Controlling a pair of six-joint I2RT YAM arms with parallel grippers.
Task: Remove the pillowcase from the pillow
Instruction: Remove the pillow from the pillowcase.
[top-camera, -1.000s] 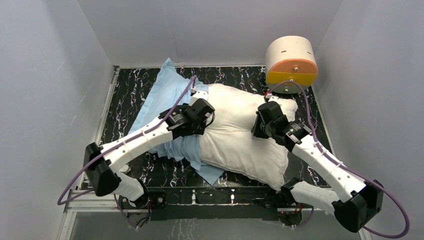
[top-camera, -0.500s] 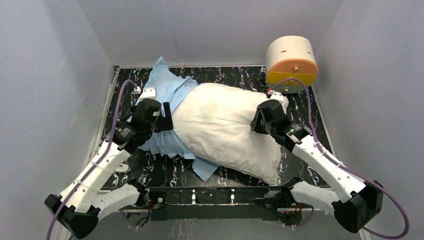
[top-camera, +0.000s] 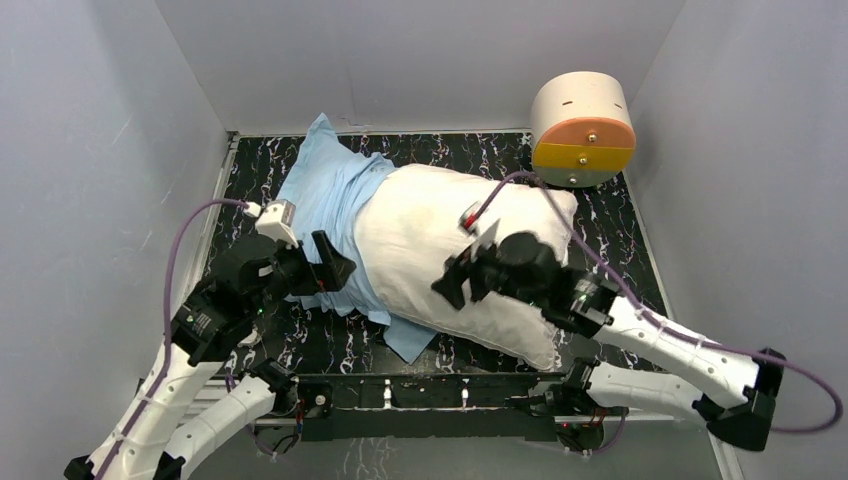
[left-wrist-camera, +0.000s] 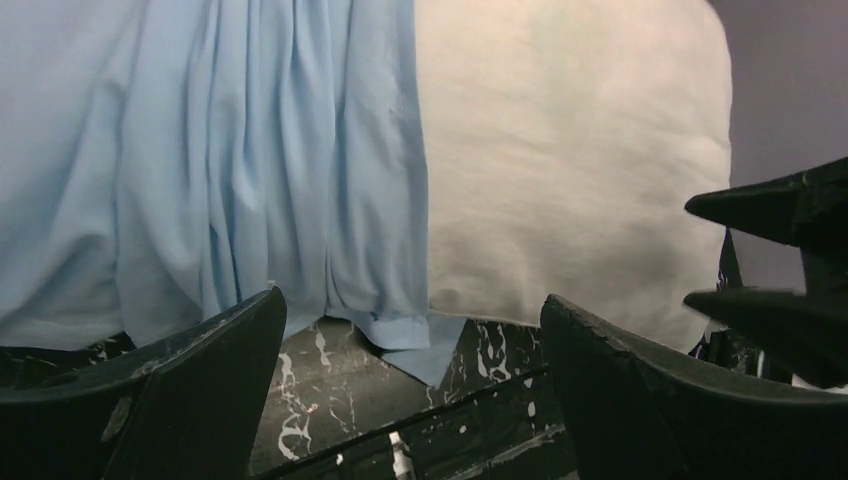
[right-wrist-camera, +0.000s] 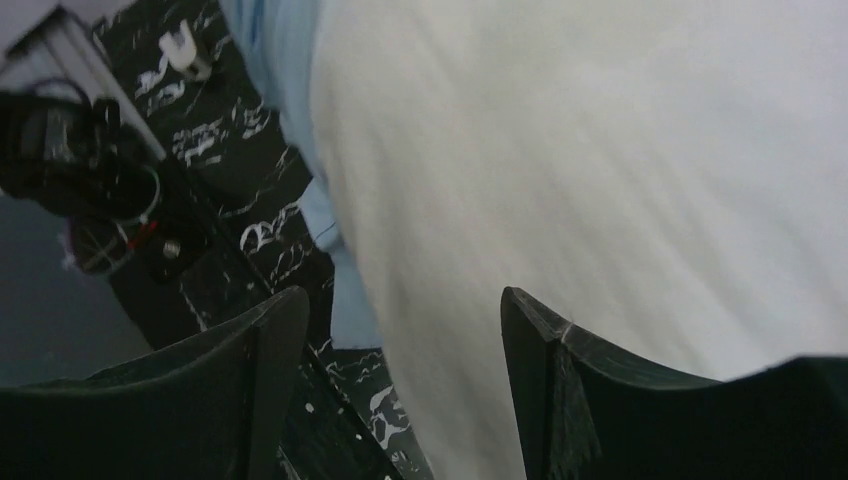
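The white pillow (top-camera: 450, 240) lies slantwise on the table. Its left end is still inside the light blue pillowcase (top-camera: 325, 195), which is bunched in folds there. My left gripper (top-camera: 340, 265) stands open at the pillowcase's near edge and holds nothing. In the left wrist view, the pillowcase (left-wrist-camera: 250, 150) and the pillow (left-wrist-camera: 570, 150) lie beyond the open gripper (left-wrist-camera: 410, 330). My right gripper (top-camera: 462, 268) hovers open over the pillow's near middle. The right wrist view is blurred; the pillow (right-wrist-camera: 600, 150) fills it, with a strip of pillowcase (right-wrist-camera: 345, 300) by the open gripper (right-wrist-camera: 400, 320).
A round cream-and-orange drum (top-camera: 582, 128) stands at the back right corner. The black marbled table (top-camera: 255, 175) is boxed in by grey walls on three sides. A metal rail (top-camera: 430, 390) with the arm bases runs along the near edge.
The left gripper dragged the pillowcase to the left, then opened and drew back toward the near left. The right gripper opened off the pillow's right end and swung left over its middle.
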